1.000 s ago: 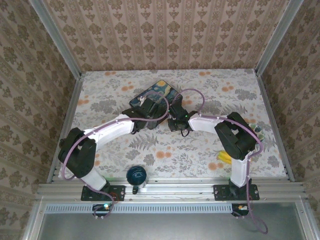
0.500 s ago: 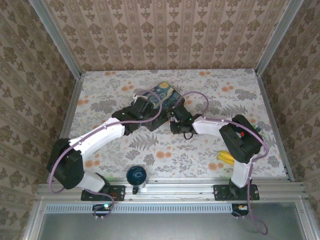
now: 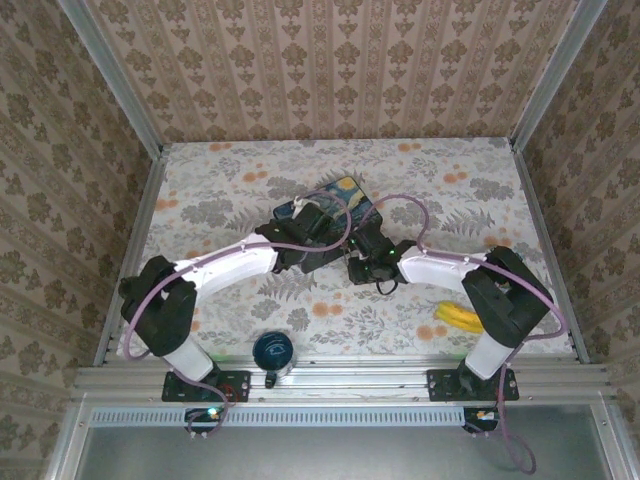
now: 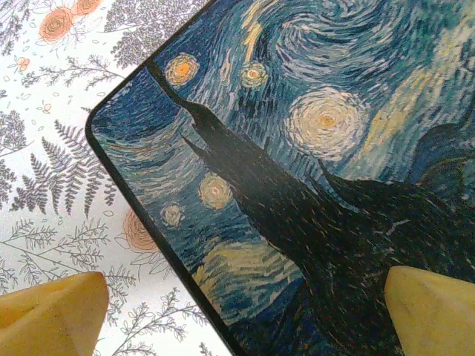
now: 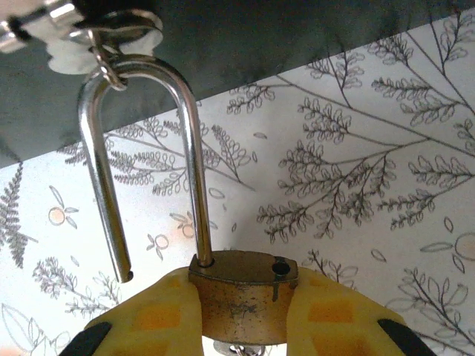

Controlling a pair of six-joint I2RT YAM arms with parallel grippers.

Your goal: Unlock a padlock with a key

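We see right gripper (image 5: 243,320) pinching padlock (image 5: 241,289), shackle (image 5: 190,148) open above it; left gripper (image 4: 241,315) spread over painted tin (image 4: 312,133).

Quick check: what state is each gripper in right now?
Left gripper: open, holding nothing, above the painted tin.
Right gripper: closed on the padlock.

Left gripper (image 3: 318,222) is shifted rightward across the rectangular tin painted with Starry Night (image 3: 350,190), and its white forearm is swung in toward the middle. The tin is displaced slightly to the right. Right gripper (image 3: 362,245) is drawn back toward the arm bases. That arm's black elbow (image 3: 510,298) is carried to the near right, and a yellow object (image 3: 457,316) beside it is uncovered.
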